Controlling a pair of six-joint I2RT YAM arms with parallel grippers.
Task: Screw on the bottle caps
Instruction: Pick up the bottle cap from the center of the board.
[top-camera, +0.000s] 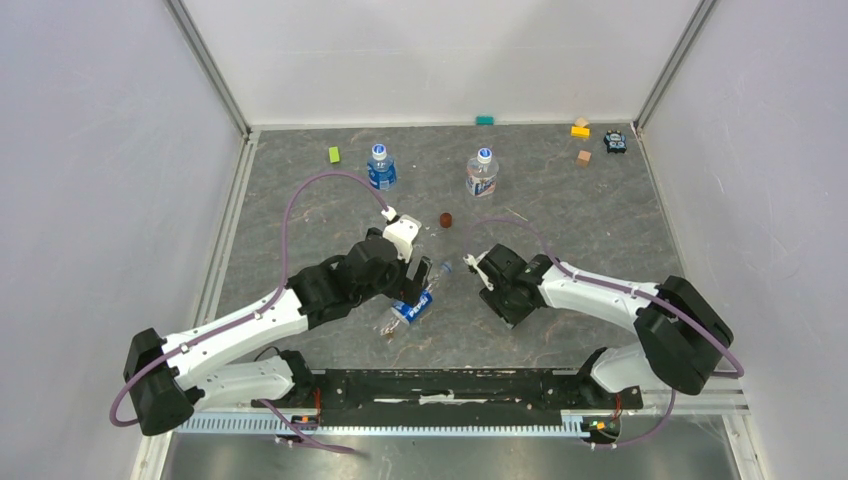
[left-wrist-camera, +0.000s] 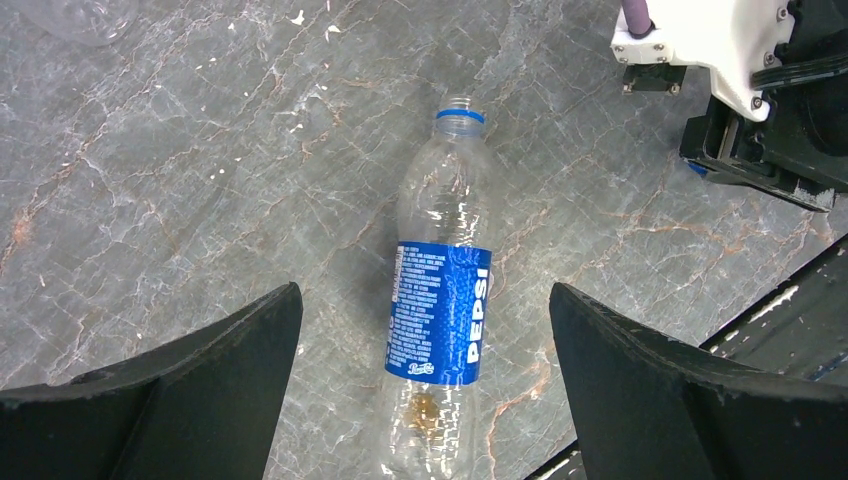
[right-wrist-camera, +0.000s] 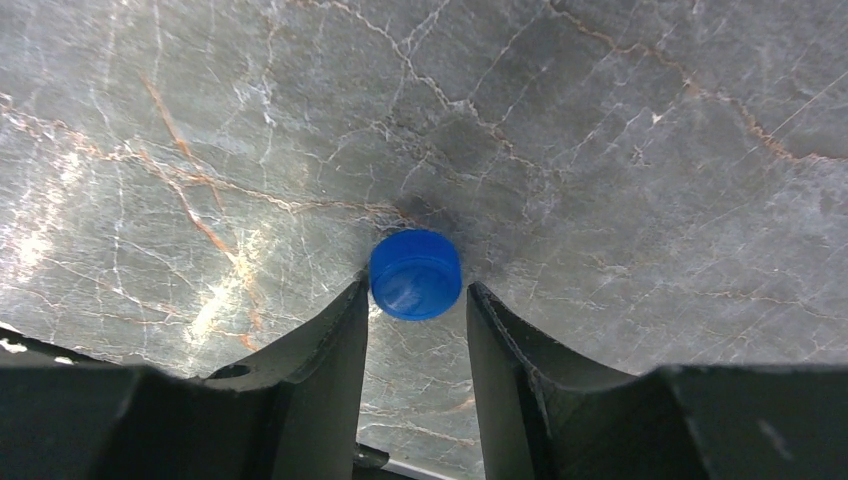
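Seen from above, a grey marbled bench (top-camera: 600, 220) carries two standing bottles, one (top-camera: 380, 167) just left of centre at the back and one (top-camera: 482, 173) beside it, both apparently capped. A lying bottle (top-camera: 412, 308) rests under the left arm (top-camera: 300, 300), and the right arm (top-camera: 590, 290) reaches in close by. From the left wrist, the left fingers (left-wrist-camera: 200, 380) gape wide on either side of the lying bottle without touching it. Its blue label reads "PEPSI" in white, the small print is unreadable, and its bare neck points away. From the right wrist, the right fingers (right-wrist-camera: 320, 360) stand narrow, their tips flanking a solid blue cap (right-wrist-camera: 415, 273) on the bench; whether they pinch it cannot be told. Done well, they would likely grip the cap squarely and level while the left steadies the bottle.
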